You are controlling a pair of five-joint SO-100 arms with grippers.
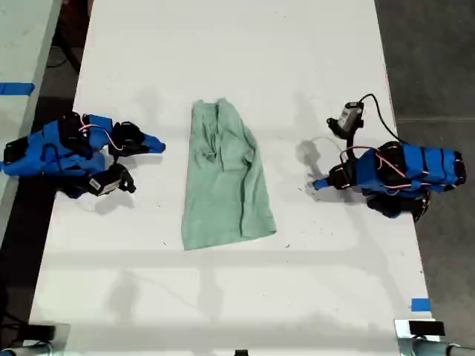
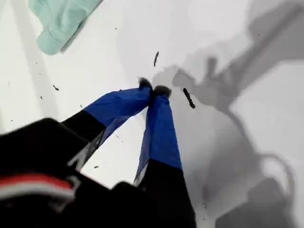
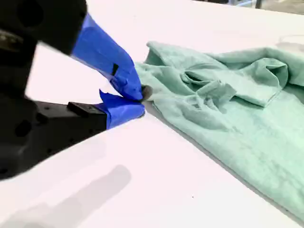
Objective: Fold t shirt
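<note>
The t shirt (image 1: pixel 223 178) is pale mint green and lies wrinkled in a long, narrow shape in the middle of the white table (image 1: pixel 237 44). My second gripper (image 1: pixel 157 144) sits at the exterior view's left, shut and empty, its tips a short way from the shirt's long edge. In the second wrist view the shirt (image 3: pixel 228 109) fills the space just past that gripper (image 3: pixel 141 102). My first gripper (image 1: pixel 318 184) rests at the exterior view's right, shut on nothing and well apart from the cloth. Its wrist view shows the closed tips (image 2: pixel 153 89) and only a corner of the shirt (image 2: pixel 59 21).
Blue tape marks (image 1: pixel 420 304) sit near the table's front edge at the exterior view's right, and another (image 1: pixel 15 87) lies on a surface at that view's left. Dark floor (image 1: pixel 438 59) borders the table. Small black specks (image 2: pixel 188 97) dot the tabletop.
</note>
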